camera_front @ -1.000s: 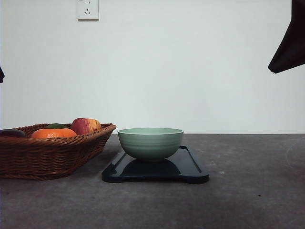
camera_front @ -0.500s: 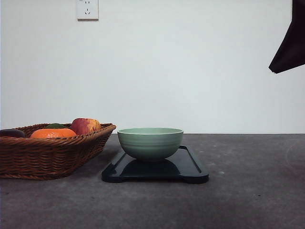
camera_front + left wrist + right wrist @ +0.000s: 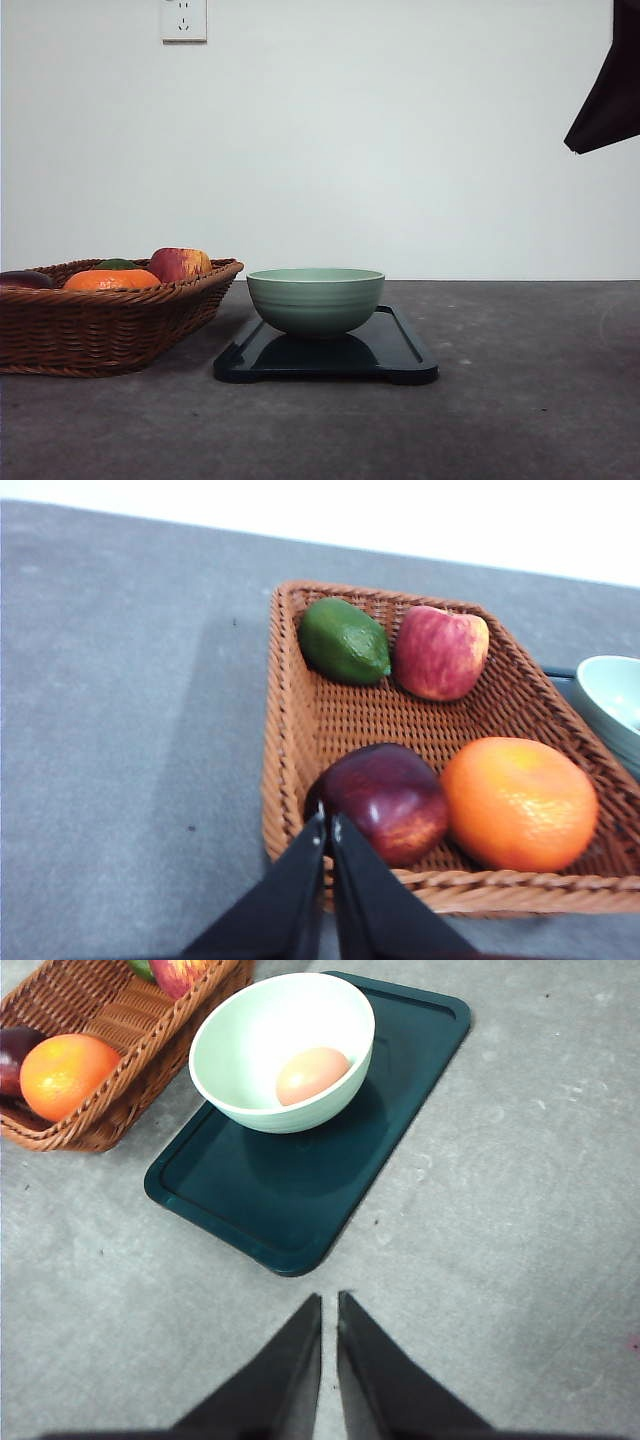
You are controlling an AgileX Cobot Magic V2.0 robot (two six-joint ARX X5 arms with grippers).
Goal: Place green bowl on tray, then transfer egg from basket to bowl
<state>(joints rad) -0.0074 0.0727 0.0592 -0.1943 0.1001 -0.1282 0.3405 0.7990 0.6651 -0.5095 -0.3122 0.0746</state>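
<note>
The green bowl (image 3: 316, 299) (image 3: 283, 1048) stands upright on the dark tray (image 3: 400, 350) (image 3: 300, 1180), toward the tray's basket-side end. The egg (image 3: 312, 1075) lies inside the bowl. The wicker basket (image 3: 100, 320) (image 3: 300, 720) (image 3: 110, 1030) sits left of the tray. My right gripper (image 3: 329, 1302) is shut and hovers over bare table off the tray's end, holding nothing. My left gripper (image 3: 327, 825) is shut and empty above the basket's rim, beside a dark red fruit (image 3: 383, 800).
The basket holds an orange (image 3: 518, 802) (image 3: 110, 280), a red-yellow apple (image 3: 440, 652) (image 3: 180, 264) and a green fruit (image 3: 344, 641). A dark part of the right arm (image 3: 608, 90) hangs at the upper right in the front view. A wall socket (image 3: 184, 20) is on the back wall.
A small dark shape at the left edge of the front view a second ago has gone. Bowl, tray and basket have not moved.
</note>
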